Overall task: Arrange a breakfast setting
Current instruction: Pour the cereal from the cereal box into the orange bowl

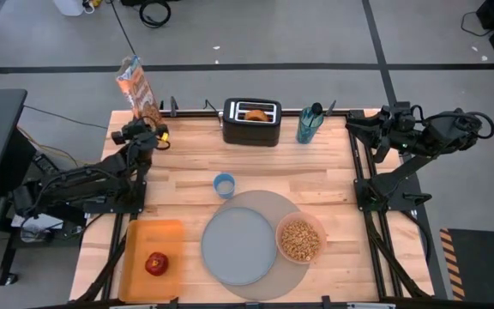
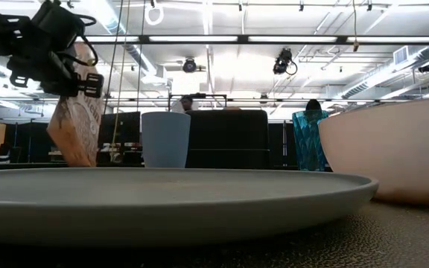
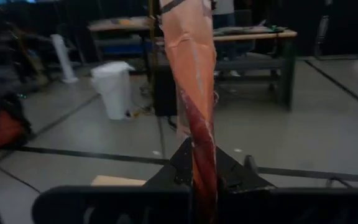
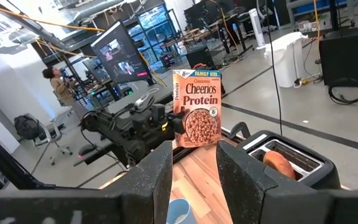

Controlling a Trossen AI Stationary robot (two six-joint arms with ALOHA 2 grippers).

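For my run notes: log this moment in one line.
left gripper: shut on cereal box, back-left corner | right gripper: open, parked | bowl: cereal-filled, on mat

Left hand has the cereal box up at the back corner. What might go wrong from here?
1. The left hand pinches the cereal box by one thin edge, over the table's back-left corner; a slip would likely drop it onto the tabletop.
2. The box leans, so cereal might spill.
3. Swinging it inward could clip the toaster or the small blue cup.
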